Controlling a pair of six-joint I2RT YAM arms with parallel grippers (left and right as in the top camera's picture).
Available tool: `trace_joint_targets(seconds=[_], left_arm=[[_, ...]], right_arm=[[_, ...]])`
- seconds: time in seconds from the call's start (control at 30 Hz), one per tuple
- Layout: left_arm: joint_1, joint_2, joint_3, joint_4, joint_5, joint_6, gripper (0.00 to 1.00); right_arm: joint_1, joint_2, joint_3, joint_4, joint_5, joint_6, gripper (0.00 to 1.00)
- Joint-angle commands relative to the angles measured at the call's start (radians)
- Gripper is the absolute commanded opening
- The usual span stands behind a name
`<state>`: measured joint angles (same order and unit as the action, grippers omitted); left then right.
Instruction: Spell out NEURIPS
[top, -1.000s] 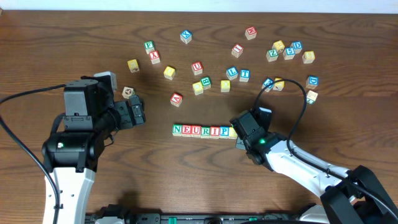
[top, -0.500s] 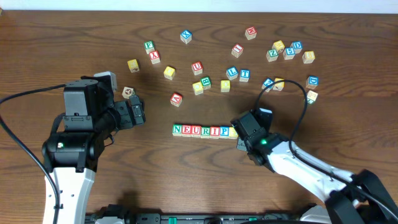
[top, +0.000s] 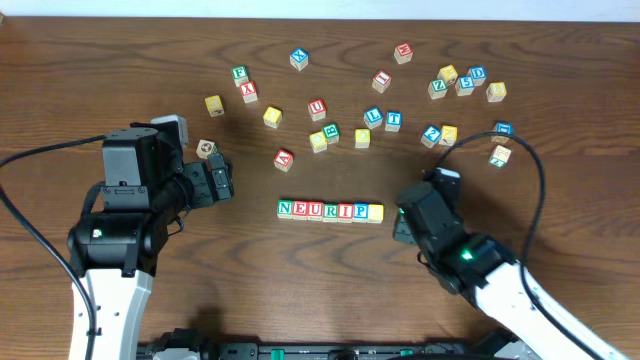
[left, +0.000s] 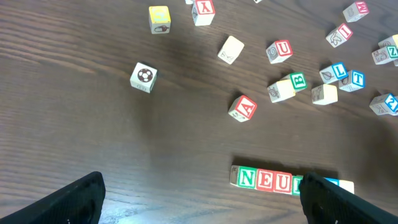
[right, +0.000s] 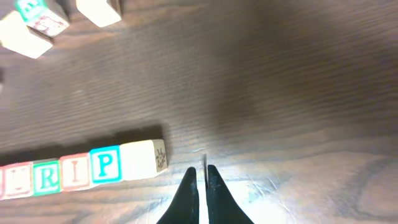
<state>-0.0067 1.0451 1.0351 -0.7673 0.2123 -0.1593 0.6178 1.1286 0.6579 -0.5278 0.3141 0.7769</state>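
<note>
Row of 7 cubes (top: 330, 210) is laid mid-table (top: 300, 290), touching side by side. N, E, U, R, I, P are read, then an end cube (right: 142, 159) with a blank pale top; no S is seen. Right gripper (right: 203, 171) is pinched fully together, nothing held, near that end cube but apart from it. Left gripper (top: 222, 180) is spread wide, empty, well left of the row. Loose cubes (top: 373, 116) are scattered beyond.
</note>
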Motion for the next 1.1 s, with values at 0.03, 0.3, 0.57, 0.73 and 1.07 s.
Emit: trace_joint_targets(seconds=[0.03,0.3,0.57,0.73,1.07], left_arm=[[0.006,0.000,0.027,-0.003,0.012,0.009,0.98],[0.006,0.000,0.027,-0.003,0.012,0.009,0.98],[0.006,0.000,0.027,-0.003,0.012,0.009,0.98],[0.006,0.000,0.027,-0.003,0.012,0.009,0.98],[0.006,0.000,0.027,-0.003,0.012,0.009,0.98]], right_arm=[[-0.001,-0.080,-0.003,-0.047,0.016,-0.008,0.01],[-0.001,-0.195,-0.003,-0.108,0.016,-0.008,0.01],[-0.001,-0.294,-0.003,-0.120,0.016,-0.013,0.01],[-0.001,-0.333,-0.003,-0.149,0.018,-0.104,0.02],[-0.001,-0.333,-0.003,-0.169,0.063,-0.128,0.99]])
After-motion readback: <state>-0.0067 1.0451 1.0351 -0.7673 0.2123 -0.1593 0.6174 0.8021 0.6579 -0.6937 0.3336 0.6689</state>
